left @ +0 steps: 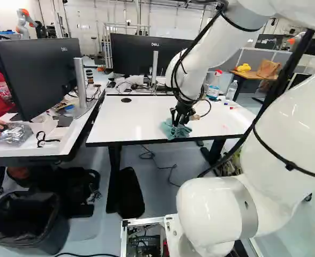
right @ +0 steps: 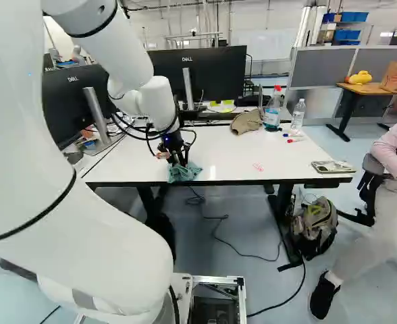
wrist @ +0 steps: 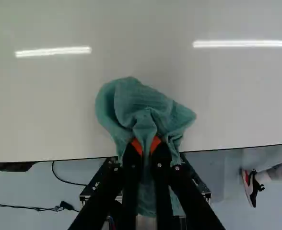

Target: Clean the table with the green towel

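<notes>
On white table [right: 232, 152], gripped green towel [wrist: 143, 103], red-capped bottle [right: 272, 116], clear bottle [right: 298, 116]

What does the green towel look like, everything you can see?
The towel is blue-green, soft-looking cloth, crumpled into folds. The pincer is shut on a bunched-up part, squeezing it between its orange pads. The rest spreads in a loose heap on the white table, right by the near edge.

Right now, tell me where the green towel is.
The green towel is pinched between the gripper's two fingers at the white table's near edge, left of the red mark in the right base view.
</notes>
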Available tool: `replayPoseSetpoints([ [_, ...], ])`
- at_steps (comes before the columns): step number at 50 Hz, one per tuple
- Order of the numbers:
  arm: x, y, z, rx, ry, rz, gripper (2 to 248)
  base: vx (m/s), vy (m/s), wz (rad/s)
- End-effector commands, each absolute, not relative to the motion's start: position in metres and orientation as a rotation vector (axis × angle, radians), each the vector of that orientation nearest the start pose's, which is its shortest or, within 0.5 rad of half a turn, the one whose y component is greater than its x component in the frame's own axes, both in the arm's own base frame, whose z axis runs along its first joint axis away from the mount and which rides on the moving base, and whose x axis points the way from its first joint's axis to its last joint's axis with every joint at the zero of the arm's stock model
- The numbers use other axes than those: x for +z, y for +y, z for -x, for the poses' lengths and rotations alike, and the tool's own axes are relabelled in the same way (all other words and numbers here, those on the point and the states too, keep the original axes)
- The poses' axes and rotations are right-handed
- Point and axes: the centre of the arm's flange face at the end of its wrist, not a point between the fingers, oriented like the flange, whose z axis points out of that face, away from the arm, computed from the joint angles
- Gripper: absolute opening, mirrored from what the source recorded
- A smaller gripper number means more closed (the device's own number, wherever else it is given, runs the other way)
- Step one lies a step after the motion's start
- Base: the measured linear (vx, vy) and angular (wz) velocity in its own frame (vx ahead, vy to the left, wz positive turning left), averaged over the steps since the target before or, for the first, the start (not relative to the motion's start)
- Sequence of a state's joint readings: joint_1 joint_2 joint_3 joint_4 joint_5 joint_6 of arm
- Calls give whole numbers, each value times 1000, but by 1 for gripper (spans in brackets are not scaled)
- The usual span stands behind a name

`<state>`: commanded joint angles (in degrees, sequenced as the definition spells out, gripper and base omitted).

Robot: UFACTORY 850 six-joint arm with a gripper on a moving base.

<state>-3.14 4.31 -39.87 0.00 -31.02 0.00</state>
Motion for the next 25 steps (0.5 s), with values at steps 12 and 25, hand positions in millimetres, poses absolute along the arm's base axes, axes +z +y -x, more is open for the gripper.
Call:
replayPoseSetpoints([
  [12,465,-41,-415,-360,153,3128,38,0,0,0],
  [25,466,-61,-436,-363,220,3129,38,0,0,0],
])
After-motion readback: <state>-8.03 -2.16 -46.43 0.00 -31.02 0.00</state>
